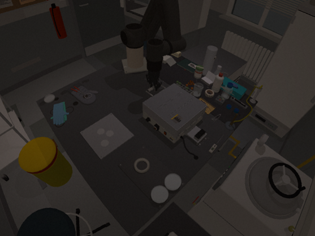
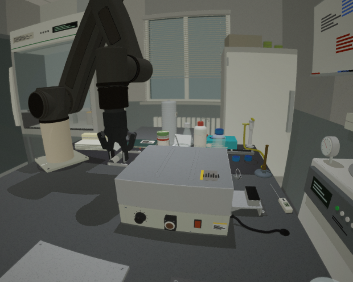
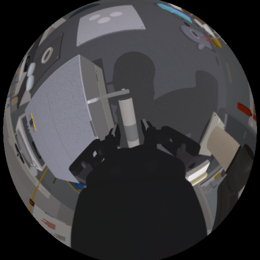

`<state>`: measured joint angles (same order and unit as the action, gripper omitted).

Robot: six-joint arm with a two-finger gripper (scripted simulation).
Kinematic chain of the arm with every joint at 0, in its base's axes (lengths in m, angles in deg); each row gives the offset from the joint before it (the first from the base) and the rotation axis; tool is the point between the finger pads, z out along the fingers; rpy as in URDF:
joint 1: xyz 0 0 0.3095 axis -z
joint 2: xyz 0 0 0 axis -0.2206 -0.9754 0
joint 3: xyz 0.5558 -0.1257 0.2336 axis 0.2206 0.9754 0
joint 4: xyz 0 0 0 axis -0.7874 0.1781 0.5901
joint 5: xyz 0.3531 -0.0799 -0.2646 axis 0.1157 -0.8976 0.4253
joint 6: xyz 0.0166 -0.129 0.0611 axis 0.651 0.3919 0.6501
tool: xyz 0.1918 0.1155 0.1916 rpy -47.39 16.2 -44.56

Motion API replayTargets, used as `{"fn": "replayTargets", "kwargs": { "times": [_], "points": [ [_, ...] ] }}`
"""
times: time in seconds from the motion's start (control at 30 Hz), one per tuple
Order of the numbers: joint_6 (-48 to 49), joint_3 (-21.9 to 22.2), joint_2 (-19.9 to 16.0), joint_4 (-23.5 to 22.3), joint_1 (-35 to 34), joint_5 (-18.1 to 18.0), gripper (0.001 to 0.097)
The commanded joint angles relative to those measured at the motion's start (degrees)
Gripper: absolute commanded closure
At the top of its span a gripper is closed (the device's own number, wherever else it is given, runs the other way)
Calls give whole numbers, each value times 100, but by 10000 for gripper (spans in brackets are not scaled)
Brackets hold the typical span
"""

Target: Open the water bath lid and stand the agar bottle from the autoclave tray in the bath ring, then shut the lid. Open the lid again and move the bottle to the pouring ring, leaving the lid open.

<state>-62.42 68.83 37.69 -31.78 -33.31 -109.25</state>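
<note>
My gripper (image 3: 130, 129) (image 2: 117, 154) (image 1: 154, 85) hangs over the pale bar handle (image 3: 127, 119) (image 2: 115, 159) that sticks out at the far end of the water bath lid. The water bath (image 2: 173, 188) (image 1: 174, 110) is a grey box in the middle of the bench, and its flat lid (image 3: 60, 114) lies shut. The pouring ring (image 1: 141, 165) (image 3: 46, 55) sits on a dark mat toward the near side of the bench. I cannot make out the agar bottle. The gripper is open and holds nothing, with the handle between its fingers.
The far edge of the water bath stands right beside my fingers. The arm's pale base column (image 2: 56, 142) is to one side. Bottles and jars (image 2: 200, 133) crowd the bench by the window. A grey tray (image 1: 106, 134) with three discs and two white dishes (image 1: 165, 187) lie on the near side.
</note>
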Motion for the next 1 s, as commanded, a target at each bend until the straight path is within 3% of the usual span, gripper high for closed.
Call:
{"fn": "replayTargets", "kwargs": {
  "times": [0.0,0.43,0.97],
  "points": [
    [0,-1,3,0,0,-1,501],
    [0,-39,133,0,0,-170,501],
    [0,-226,611,0,0,-836,501]
  ]
}}
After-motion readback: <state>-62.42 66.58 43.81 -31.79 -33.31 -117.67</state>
